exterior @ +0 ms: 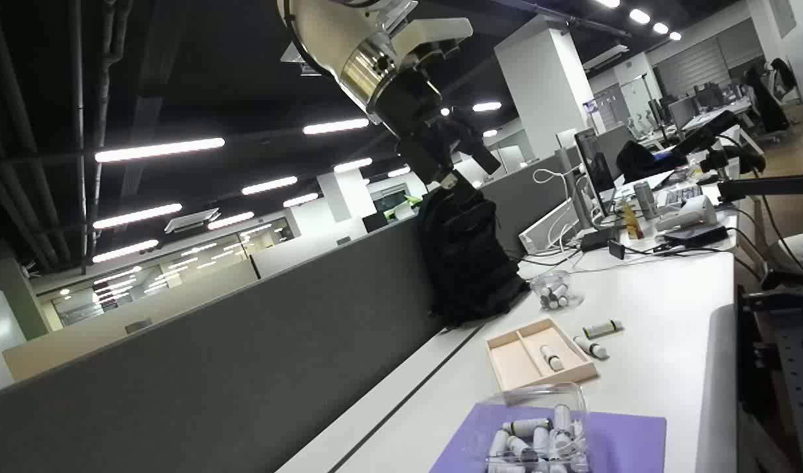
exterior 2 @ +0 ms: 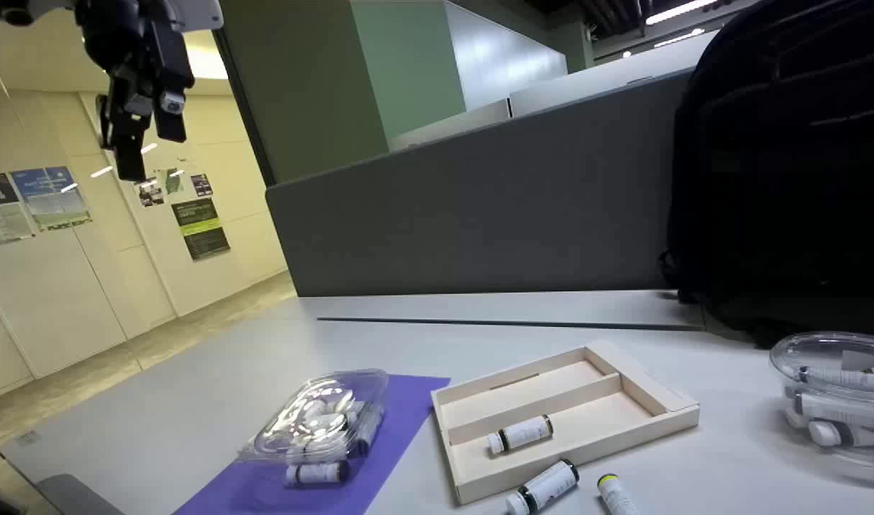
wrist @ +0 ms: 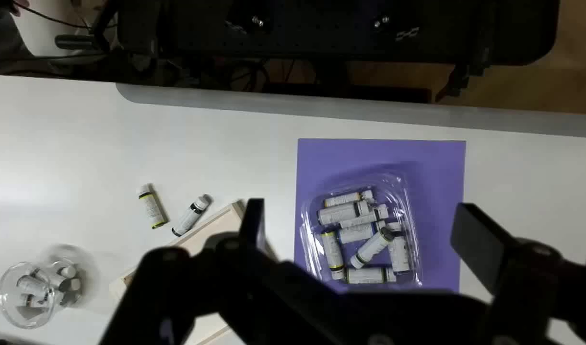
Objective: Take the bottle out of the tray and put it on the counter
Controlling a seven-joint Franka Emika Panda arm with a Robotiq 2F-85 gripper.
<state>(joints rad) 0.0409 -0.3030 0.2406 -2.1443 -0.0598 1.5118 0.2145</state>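
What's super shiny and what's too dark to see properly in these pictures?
In an exterior view, white glints shine off the clear plastic box on the flat purple mat; in an exterior view, long white ceiling lights glare; in the wrist view, the black two-fingered gripper is nearly a silhouette; in both exterior views, the black fabric backpack loses much of its detail.

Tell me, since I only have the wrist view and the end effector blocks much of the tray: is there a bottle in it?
Observer: Yes, in both exterior views one bottle lies in the tray.
Operator: Whereabouts in it?
Observer: In the compartment nearer the two loose bottles on the counter.
Operator: Which way does it point?
Observer: Its white cap points toward the purple mat.
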